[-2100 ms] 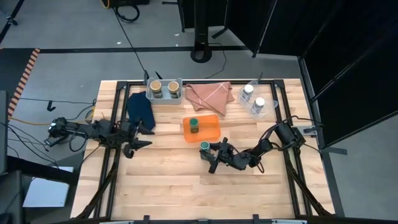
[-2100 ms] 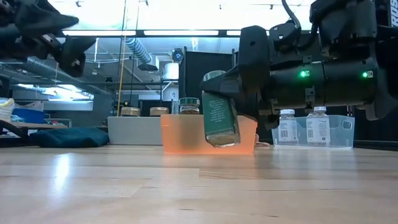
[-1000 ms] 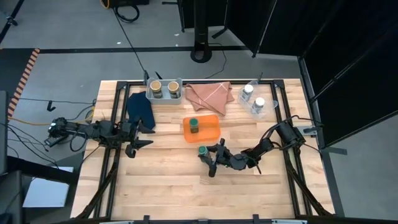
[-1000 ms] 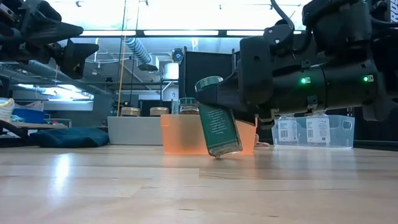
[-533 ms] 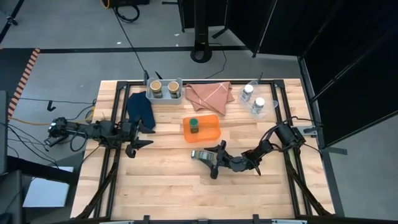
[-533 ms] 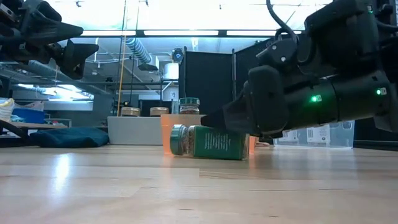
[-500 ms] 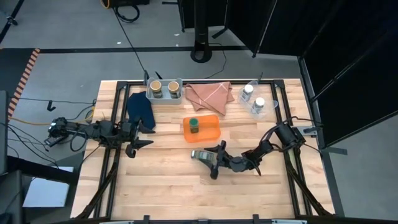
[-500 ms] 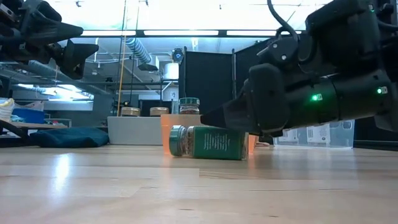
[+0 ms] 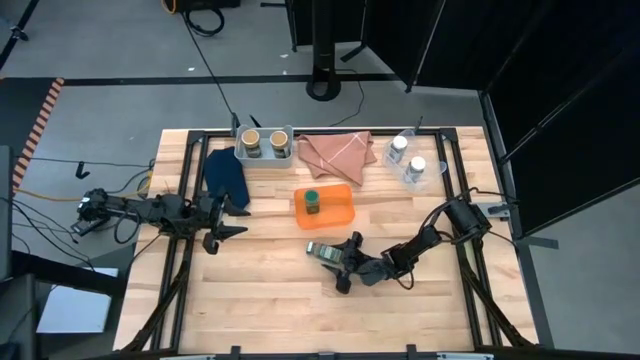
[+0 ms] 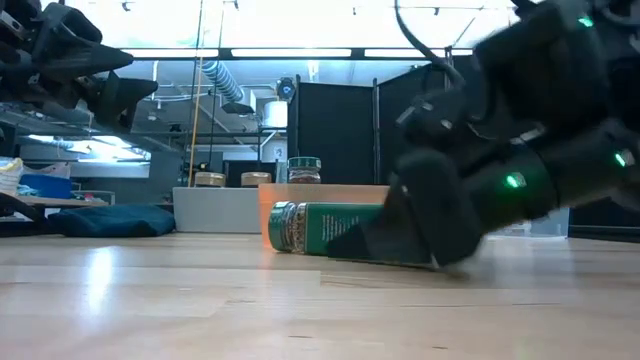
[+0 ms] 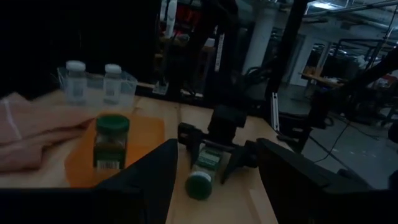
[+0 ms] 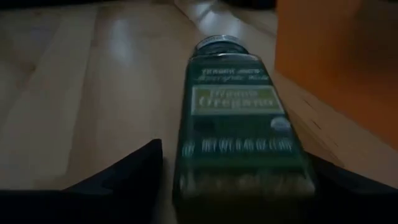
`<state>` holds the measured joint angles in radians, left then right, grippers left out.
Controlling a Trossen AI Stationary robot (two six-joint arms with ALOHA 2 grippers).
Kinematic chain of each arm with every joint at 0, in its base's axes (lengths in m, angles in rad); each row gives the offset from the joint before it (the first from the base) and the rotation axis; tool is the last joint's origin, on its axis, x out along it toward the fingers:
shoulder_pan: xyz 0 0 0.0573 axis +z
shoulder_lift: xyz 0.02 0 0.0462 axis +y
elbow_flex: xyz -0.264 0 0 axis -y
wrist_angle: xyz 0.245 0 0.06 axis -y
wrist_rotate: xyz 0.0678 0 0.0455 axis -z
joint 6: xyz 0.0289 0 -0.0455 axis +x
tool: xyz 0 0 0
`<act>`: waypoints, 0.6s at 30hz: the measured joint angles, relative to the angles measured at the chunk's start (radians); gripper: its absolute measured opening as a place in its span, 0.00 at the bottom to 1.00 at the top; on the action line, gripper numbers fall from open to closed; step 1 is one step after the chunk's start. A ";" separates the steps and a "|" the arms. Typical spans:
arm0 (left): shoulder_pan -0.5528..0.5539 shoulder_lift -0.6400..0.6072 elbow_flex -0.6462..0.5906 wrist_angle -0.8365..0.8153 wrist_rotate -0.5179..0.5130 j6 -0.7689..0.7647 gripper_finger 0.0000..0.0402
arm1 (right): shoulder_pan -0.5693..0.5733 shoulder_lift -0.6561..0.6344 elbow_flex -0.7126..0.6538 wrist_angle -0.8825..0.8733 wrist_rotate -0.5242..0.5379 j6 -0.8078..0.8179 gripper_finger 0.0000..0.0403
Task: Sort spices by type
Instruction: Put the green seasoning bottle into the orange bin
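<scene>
The wooden slat table (image 9: 260, 290) carries the sorting job, with dark room and grey floor around it; the low view shows a workshop with strip lights and ducting beyond. At 12 o'clock on the table lies a pink cloth (image 9: 338, 154), with a dark blue cloth (image 9: 224, 176) at about 10 o'clock. The orange tray (image 9: 338, 208) sits near the centre, holding one upright green-capped jar (image 9: 312, 202). The pale grey bin (image 9: 264, 157) at 11 o'clock holds the two tan-capped jars (image 9: 250, 139), and a clear bin (image 9: 420, 176) at 1 o'clock holds the two white-capped jars (image 9: 399, 144).

The second green-capped oregano jar (image 9: 322, 250) lies on its side on the table just at 6 o'clock from the tray, cap pointing towards 9 o'clock. The right end effector (image 9: 345, 266) sits low behind its base with fingers spread either side and released; the jar rests on the wood, not gripped.

To do this step well, I judge the jar needs re-gripping across the body near its middle, squarely, because the jar has flat sides. Then it should be lifted clear of the tray wall and set beside its twin.

The left end effector (image 9: 222, 228) waits at 9 o'clock, fingers about half open and holding nothing.
</scene>
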<state>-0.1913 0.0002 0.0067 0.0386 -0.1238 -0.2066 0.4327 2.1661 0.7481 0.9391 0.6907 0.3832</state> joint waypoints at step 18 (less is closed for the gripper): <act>0.000 0.000 0.000 -0.010 0.002 -0.034 0.56 | -0.018 0.001 0.092 -0.119 -0.050 0.088 0.64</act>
<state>-0.1917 0.0003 0.0063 0.0284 -0.1216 -0.2401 0.4151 2.1668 0.8398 0.8198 0.6409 0.4711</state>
